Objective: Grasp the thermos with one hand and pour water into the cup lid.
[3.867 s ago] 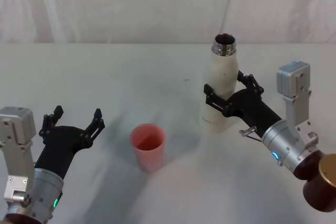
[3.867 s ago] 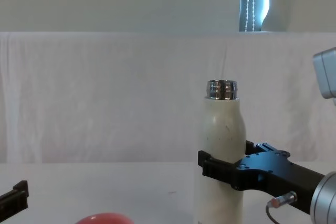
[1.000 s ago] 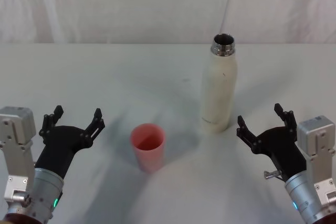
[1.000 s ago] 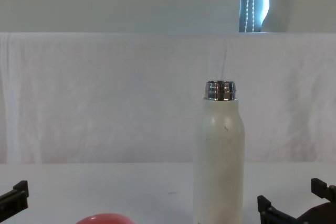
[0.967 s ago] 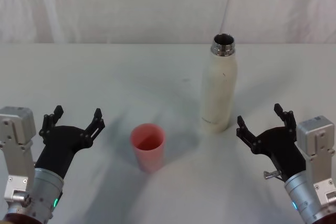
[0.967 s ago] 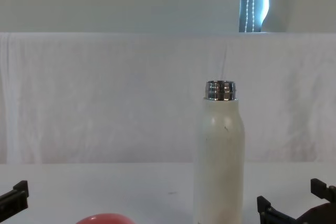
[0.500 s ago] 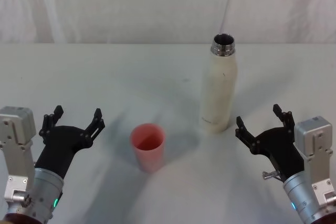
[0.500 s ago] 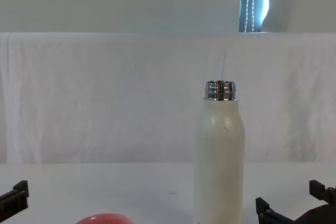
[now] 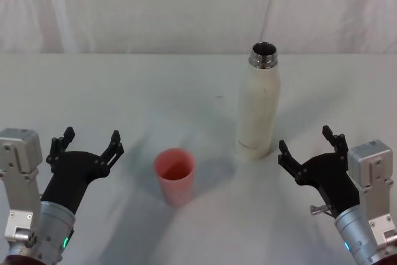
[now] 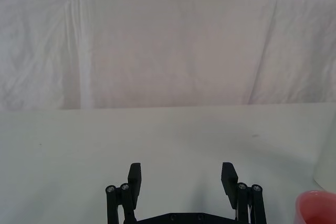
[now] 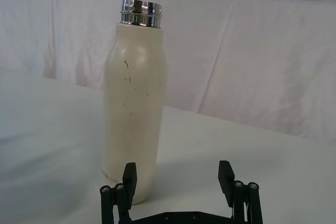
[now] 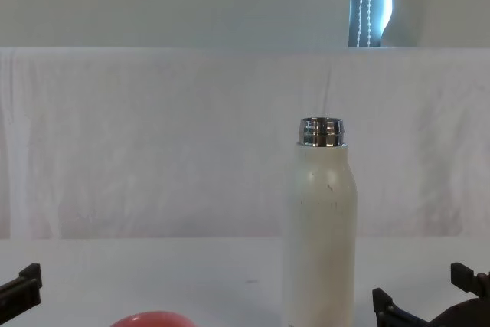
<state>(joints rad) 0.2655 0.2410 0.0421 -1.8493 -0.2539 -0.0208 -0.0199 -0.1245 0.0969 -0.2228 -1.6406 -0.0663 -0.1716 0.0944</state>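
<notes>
The cream-white thermos stands upright on the table, its steel neck uncapped; it also rises in the chest view and the right wrist view. The salmon-red cup lid stands mouth-up to the thermos's left and nearer to me, with its rim at the chest view's bottom edge and a corner of it in the left wrist view. My right gripper is open, near the front right, apart from the thermos. My left gripper is open at the front left, beside the cup lid.
A white cloth covers the table and hangs as a backdrop behind it. Bare cloth lies between the grippers and around the cup lid.
Since 3.9 s ago my right gripper has let go of the thermos and pulled back toward the front right. Over the last second it barely shifts. The left arm is still.
</notes>
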